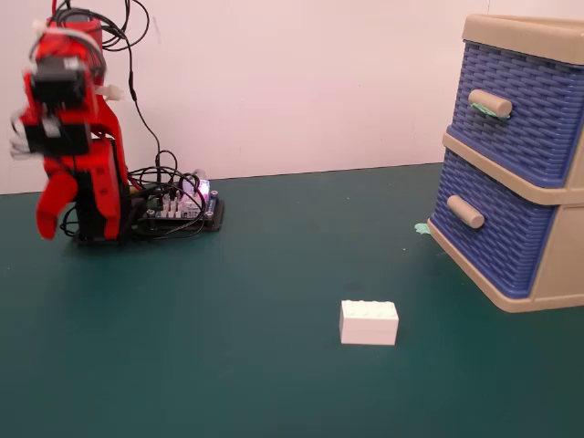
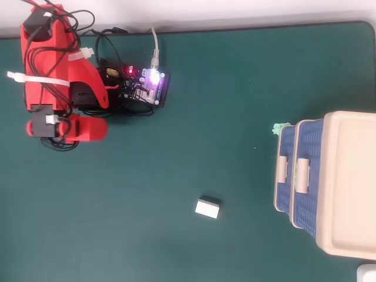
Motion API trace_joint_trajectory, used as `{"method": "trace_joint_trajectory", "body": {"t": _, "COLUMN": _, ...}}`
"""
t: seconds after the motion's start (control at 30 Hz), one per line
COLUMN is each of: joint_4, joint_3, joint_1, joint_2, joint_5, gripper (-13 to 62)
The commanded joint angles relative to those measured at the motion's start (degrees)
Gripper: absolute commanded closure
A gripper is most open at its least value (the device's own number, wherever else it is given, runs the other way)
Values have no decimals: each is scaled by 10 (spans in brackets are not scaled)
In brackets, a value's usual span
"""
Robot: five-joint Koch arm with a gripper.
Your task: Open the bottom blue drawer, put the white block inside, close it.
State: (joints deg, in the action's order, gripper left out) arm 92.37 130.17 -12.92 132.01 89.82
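White block [image 2: 207, 208] lies alone — (cabinet [image 2: 346, 185] well apart).

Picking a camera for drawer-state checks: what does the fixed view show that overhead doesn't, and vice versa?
Fixed view only: the bottom blue drawer shut, a green scrap on the upper handle, and the block's studs.

Overhead only: the cabinet top.

Both: the drawer fronts, the floor gap between block and cabinet, the white block lying free on the mat, and the red arm, gripper, folded beside the circuit board.

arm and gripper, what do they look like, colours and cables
The arm is bright red plastic with black motor blocks. Loose black cables loop over the top and down to a lit circuit board at the base. White ties wrap the links. The gripper has rounded red jaws.
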Motion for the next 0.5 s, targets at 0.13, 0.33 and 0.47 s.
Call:
{"method": "trace_joint_trajectory", "body": {"t": 0.13, "joint_4": -58, "joint_3": -178, "joint_1": -171, "joint_2": 14, "joint_5": 318, "gripper": 155}}
{"method": "trace_joint_trajectory", "body": {"t": 0.33, "joint_4": -290, "joint_3": -285, "joint_1": -485, "joint_2": -124, "joint_5": 637, "gripper": 154}}
{"method": "trace_joint_trajectory", "body": {"t": 0.47, "joint_4": -473, "joint_3": -236, "joint_1": -555, "joint_2": -183, "joint_5": 685, "gripper": 157}}
